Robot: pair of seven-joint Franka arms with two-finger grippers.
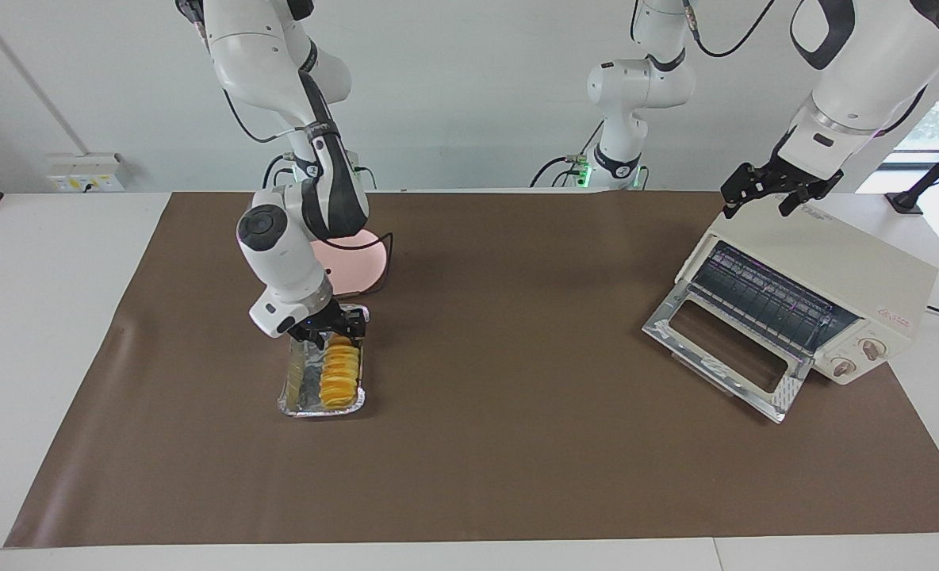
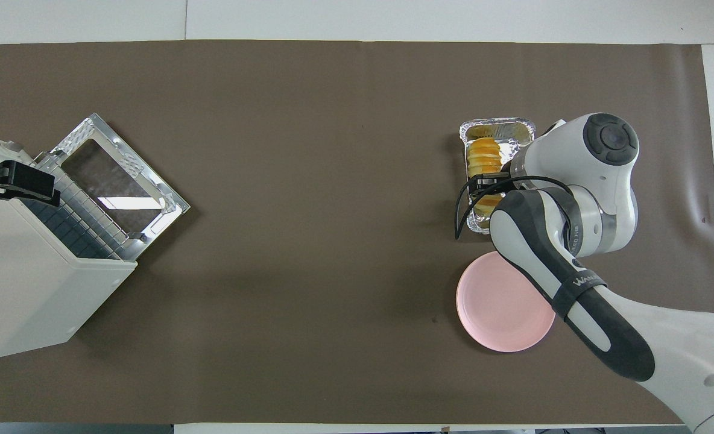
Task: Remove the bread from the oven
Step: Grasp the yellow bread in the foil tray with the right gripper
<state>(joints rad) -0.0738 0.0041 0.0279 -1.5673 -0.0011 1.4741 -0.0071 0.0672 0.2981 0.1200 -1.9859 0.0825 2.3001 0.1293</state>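
Observation:
The bread (image 1: 338, 377), a golden-yellow ridged loaf, lies in a crinkled silver foil tray (image 1: 293, 390) on the brown mat, toward the right arm's end of the table. It also shows in the overhead view (image 2: 483, 154). My right gripper (image 1: 333, 328) is low over the end of the bread and tray nearer to the robots (image 2: 487, 182). The cream-white oven (image 1: 834, 266) stands at the left arm's end with its glass door (image 1: 723, 349) folded down open and its wire rack bare. My left gripper (image 1: 764, 203) hangs open and empty over the oven's top.
A pink round plate (image 1: 356, 268) lies beside the foil tray, nearer to the robots, partly under the right arm. The oven (image 2: 31, 289) and its open door (image 2: 122, 175) take up the left arm's end of the mat.

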